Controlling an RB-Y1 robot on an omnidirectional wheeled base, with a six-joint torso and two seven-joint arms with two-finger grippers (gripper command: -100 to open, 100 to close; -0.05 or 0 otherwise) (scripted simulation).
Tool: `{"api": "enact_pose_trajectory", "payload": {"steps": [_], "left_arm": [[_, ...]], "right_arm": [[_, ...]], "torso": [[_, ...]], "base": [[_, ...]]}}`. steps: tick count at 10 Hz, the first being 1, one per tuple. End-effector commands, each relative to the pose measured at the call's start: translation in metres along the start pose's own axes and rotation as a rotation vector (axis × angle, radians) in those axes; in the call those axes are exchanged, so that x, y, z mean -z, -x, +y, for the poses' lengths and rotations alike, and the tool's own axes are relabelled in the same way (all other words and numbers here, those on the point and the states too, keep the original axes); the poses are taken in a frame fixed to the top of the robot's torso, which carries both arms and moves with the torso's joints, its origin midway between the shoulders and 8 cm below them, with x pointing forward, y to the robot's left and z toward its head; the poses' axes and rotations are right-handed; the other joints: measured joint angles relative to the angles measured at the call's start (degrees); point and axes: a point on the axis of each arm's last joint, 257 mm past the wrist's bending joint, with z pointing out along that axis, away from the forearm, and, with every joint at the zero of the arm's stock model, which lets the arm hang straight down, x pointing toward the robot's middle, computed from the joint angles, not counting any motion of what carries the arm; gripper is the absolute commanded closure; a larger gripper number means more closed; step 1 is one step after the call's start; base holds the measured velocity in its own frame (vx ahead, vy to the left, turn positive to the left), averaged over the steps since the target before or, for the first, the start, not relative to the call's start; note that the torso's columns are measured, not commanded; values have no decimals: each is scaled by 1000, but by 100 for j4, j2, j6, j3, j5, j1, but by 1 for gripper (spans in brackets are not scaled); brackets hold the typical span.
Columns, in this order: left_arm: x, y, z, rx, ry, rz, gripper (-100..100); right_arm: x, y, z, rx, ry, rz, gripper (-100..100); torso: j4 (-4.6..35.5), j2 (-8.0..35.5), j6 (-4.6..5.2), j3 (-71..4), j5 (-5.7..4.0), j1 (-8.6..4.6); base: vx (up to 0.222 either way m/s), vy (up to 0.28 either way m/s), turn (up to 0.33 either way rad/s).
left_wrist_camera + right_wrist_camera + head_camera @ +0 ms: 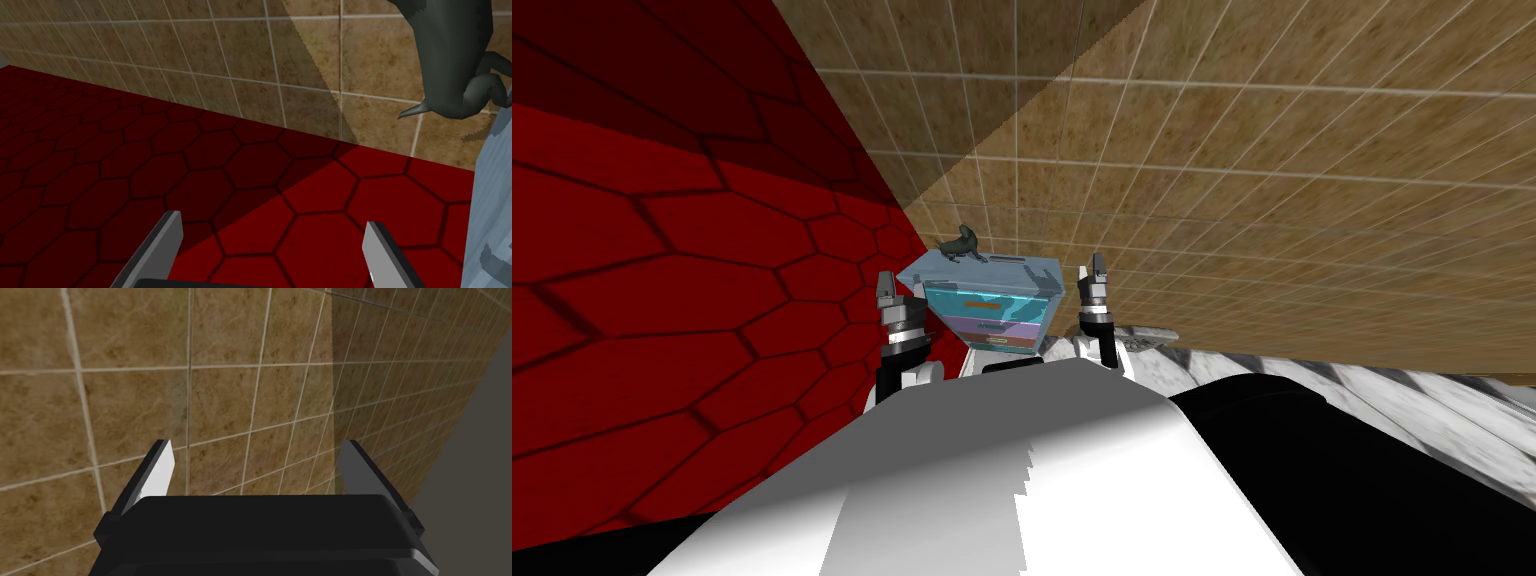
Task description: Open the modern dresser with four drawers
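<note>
Dresser [990, 300] sits dead ahead in the head view, between the two raised grippers, pale blue-grey body with stacked drawer fronts, teal up high and purple lower, with orange handle strips. Cannot tell if any drawer is pulled out. A dark animal figurine [961, 244] lies on its top, near the back edge.

Left gripper [885, 287] hangs just beside the dresser's left side, not touching it. In the left wrist view the fingers [161, 244] are spread wide with nothing between them, the dresser's pale side [489, 225] runs just off one finger, and the figurine [450, 60] is beyond it.

Right gripper [1093, 268] is up at the dresser's right side, apart from it. In the right wrist view its fingers [159, 472] are likewise spread and hold nothing.

Red hexagon-patterned surface [662, 300] spreads left of the dresser and meets a brown tiled wall [1262, 180] behind it. A white-grey marbled surface [1152, 338] shows right of the dresser, with a black area [1362, 470] nearer.
</note>
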Motion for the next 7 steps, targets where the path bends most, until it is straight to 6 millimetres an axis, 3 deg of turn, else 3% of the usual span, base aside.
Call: {"api": "enact_pose_trajectory", "payload": {"steps": [1,7], "left_arm": [[0,0,0,0,0,0,0],[0,0,0,0,0,0,0]], "right_arm": [[0,0,0,0,0,0,0],[0,0,0,0,0,0,0]], "torso": [[235,232,0,-467,0,0],[2691,2693,0,-5381,0,0]], "base": [[0,0,0],[0,0,0]]}}
